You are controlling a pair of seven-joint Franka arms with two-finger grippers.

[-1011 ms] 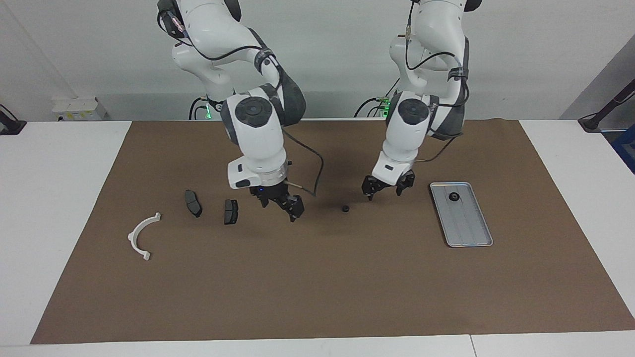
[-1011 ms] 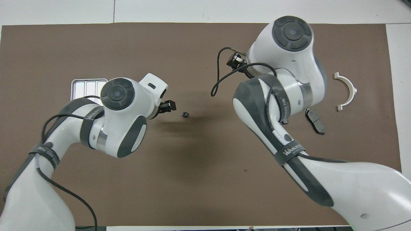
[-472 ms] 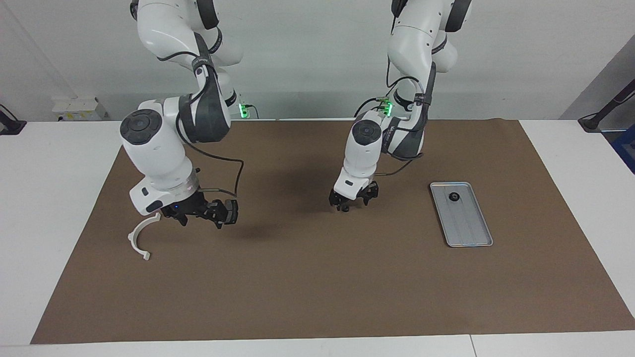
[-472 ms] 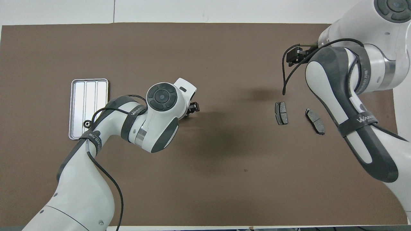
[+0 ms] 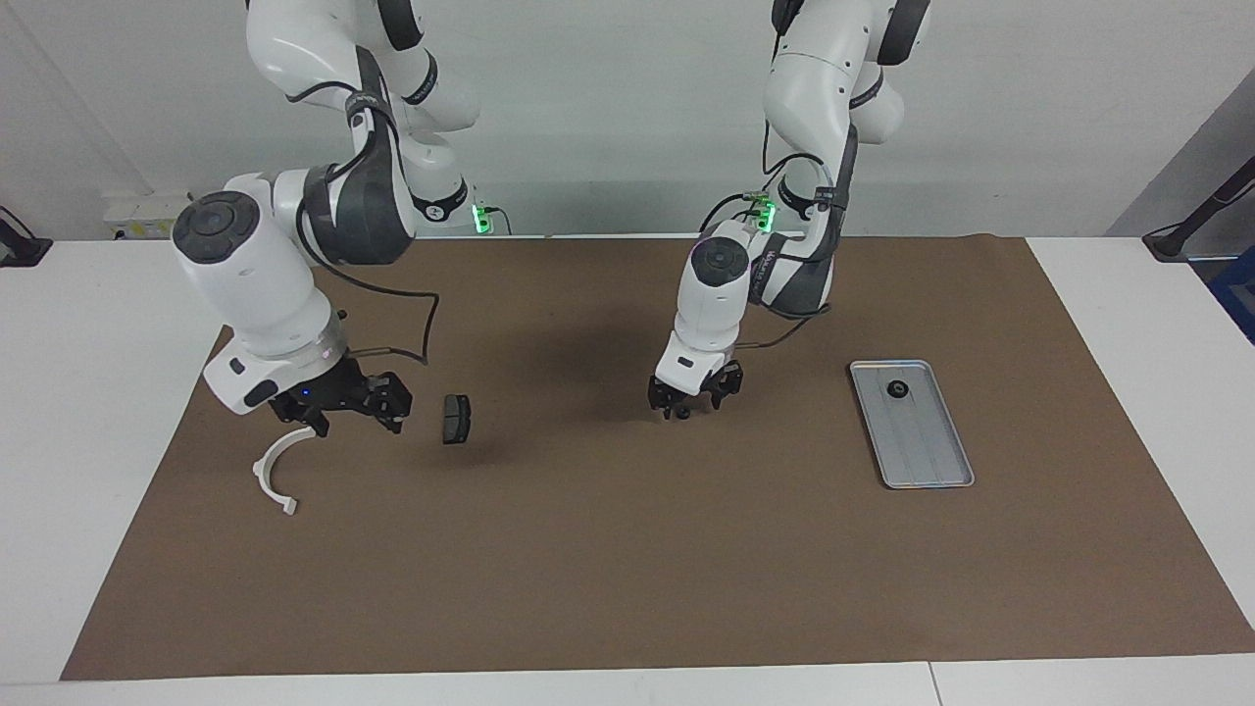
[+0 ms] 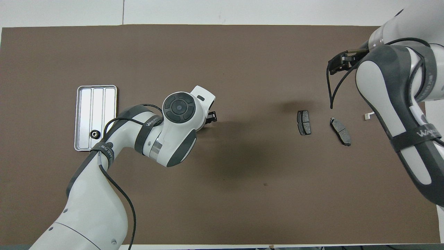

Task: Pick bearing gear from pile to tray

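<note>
Left claw [image 5: 683,403]: low at the mid-desk, fingertips down around a small black gear [image 5: 678,414] on the brown mat [image 5: 627,549]. You see the fingers either side of the gear; they are apart from it, not gripping it. In the overhead view the arm covers the gear.
Right claw [image 5: 345,409]: hangs over the pile at the right arm's end, above the top of the white bracket [image 5: 279,464]. Fingers spread, nothing in them.
Tray [image 5: 928,461]: flat on the mat toward the left arm's end, well apart from the left claw.
Gear in tray [image 5: 896,389]: one black gear lies in the tray at the end nearer the robots.
Brake pad 1 [image 5: 455,419]: on the mat just beside the right claw, toward mid-desk.
Brake pad 2 [image 6: 340,131]: seen in the overhead view only, beside pad 1, toward the bracket; the right arm hides it in the facing view.
</note>
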